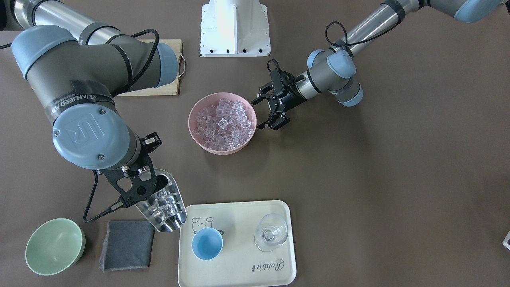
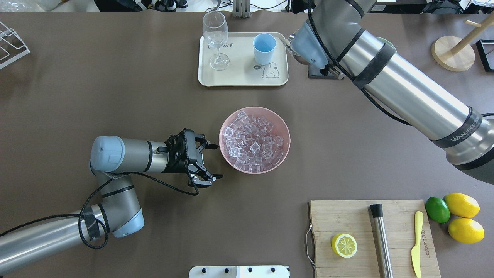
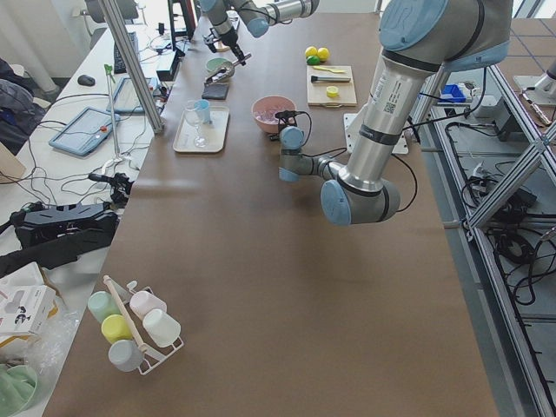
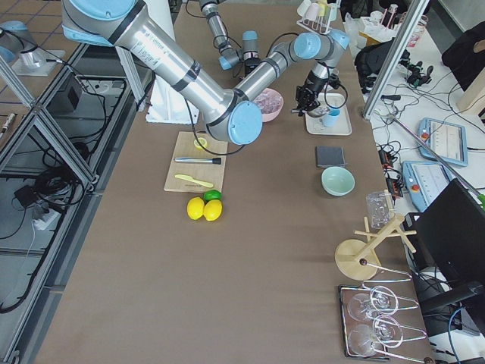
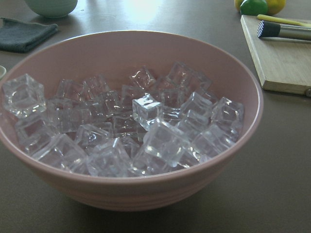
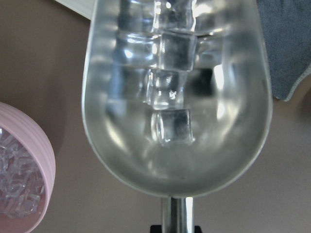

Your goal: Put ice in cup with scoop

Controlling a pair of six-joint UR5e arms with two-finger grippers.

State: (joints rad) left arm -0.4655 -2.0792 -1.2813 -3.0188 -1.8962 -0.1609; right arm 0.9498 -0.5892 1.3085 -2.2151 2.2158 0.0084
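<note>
Exterior front-facing view: our right gripper is clamping the scoop by its handle. Ice is lying in its trough at the left edge of the tray, which is carrying the cup. Our left gripper is hanging spread open beside the pink bowl.

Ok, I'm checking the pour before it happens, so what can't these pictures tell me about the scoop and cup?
How much ice sits in the scoop: reflections muddle it in the front view; the top edge cuts it off in the right wrist view.
Right end effector grip on the handle: the right arm covers it in the front and overhead views.
Cup inside: too small in both side views.
</note>
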